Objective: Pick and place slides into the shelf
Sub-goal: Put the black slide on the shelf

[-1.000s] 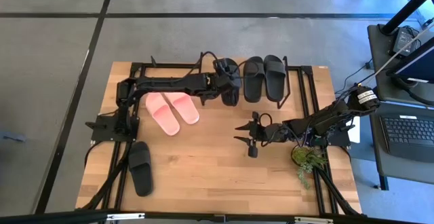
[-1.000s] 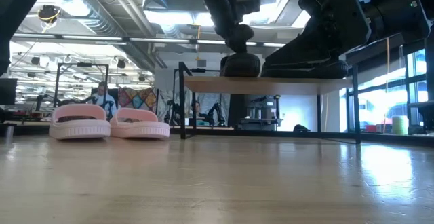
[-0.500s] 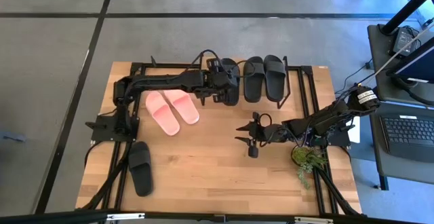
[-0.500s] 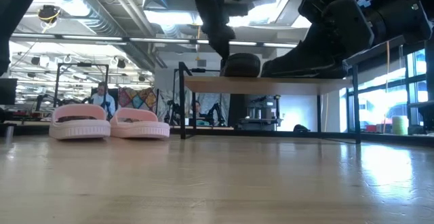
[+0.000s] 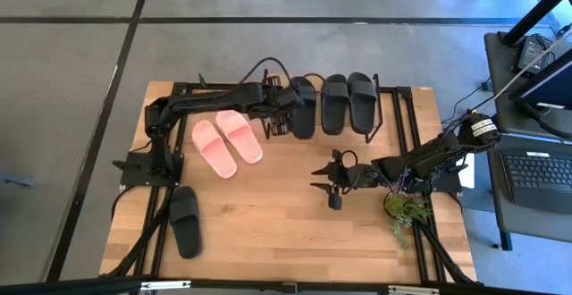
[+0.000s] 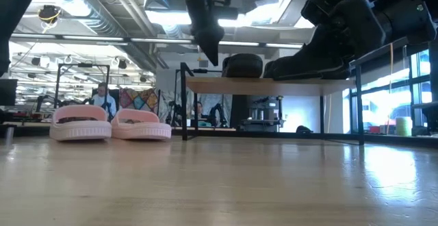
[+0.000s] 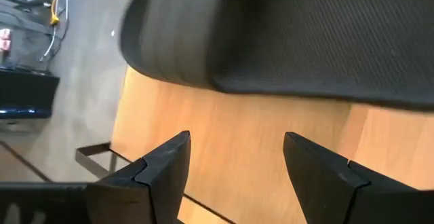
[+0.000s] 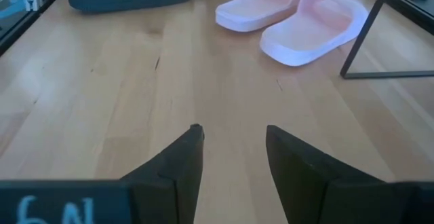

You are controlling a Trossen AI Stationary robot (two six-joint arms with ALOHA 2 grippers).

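From above we count three black slides (image 5: 333,104) on the shelf (image 5: 384,107) at twelve o'clock; the pink pair (image 5: 227,145) beside it, a fourth black slide (image 5: 185,221) at seven; the left gripper (image 5: 279,116), fingers spread and empty, beside the nearest shelved slide; the right gripper (image 5: 322,175), fingers parted, idles mid-table; only the low view shows the shelf's (image 6: 274,85) underside.

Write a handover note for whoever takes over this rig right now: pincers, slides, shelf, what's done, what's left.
Left pincer: open, empty, beside the shelf, next to the third black slide.
Right pincer: open, empty, waiting over the table's right half.
Done: three black slides on the shelf, including the black pair.
Left: pink pair beside the shelf on the table; last black slide at the table's near left.
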